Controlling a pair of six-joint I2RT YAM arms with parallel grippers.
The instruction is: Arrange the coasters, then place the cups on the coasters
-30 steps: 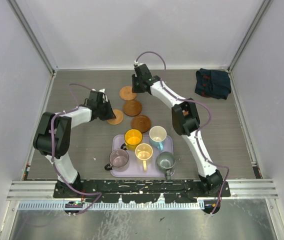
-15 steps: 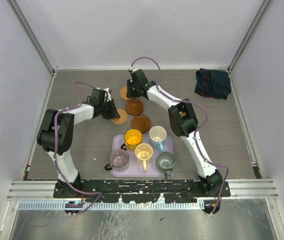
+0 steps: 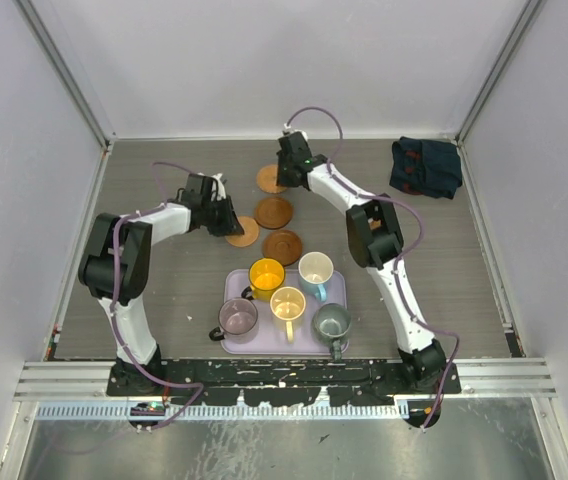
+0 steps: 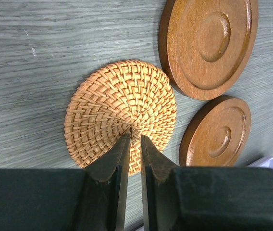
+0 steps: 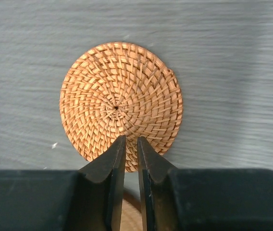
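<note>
Two woven coasters and two ringed wooden coasters lie on the table. My left gripper is shut to a thin slit, its tips resting on the middle of one woven coaster. Beside it lie the wooden coasters. My right gripper is also shut to a slit, tips over the near edge of the far woven coaster. Several cups stand on the lavender tray: yellow-orange, cream, light blue, grey-green, purplish-grey.
A dark folded cloth lies at the back right corner. White walls close the table on three sides. The tray's corner shows just beyond the wooden coasters in the left wrist view.
The right gripper slid right and back, and the far woven coaster moved with it. The left gripper moved right, pushing its woven coaster slightly towards the wooden ones.
</note>
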